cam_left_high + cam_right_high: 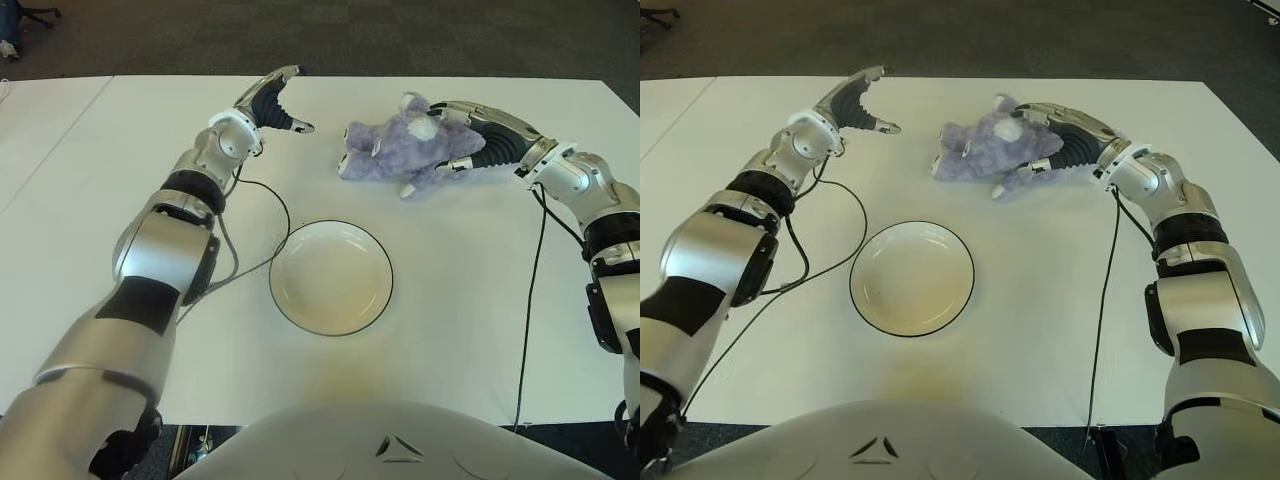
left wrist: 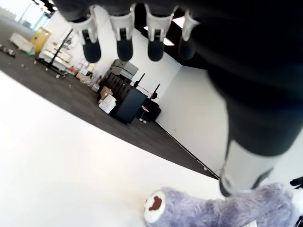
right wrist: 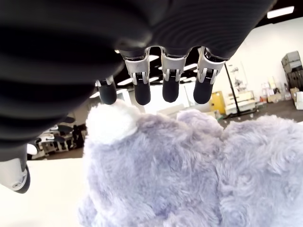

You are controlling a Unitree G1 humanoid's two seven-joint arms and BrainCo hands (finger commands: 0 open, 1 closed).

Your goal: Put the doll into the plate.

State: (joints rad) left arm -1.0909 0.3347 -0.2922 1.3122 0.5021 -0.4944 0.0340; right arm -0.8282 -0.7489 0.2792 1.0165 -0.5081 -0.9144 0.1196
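A purple plush doll (image 1: 395, 152) lies on the white table (image 1: 90, 190), behind and to the right of a white, dark-rimmed plate (image 1: 330, 277) that has nothing in it. My right hand (image 1: 450, 135) is arched round the doll from the right, open. Its fingers (image 3: 170, 90) hover just over the fur (image 3: 180, 170) and its thumb (image 1: 458, 165) is at the doll's near side. My left hand (image 1: 298, 100) is raised left of the doll, open with nothing in it; the doll's foot (image 2: 203, 210) shows in the left wrist view.
A black cable (image 1: 272, 195) loops from my left arm to the plate's left rim. Another cable (image 1: 530, 300) runs down the table on the right. Dark carpet (image 1: 350, 35) lies past the table's far edge.
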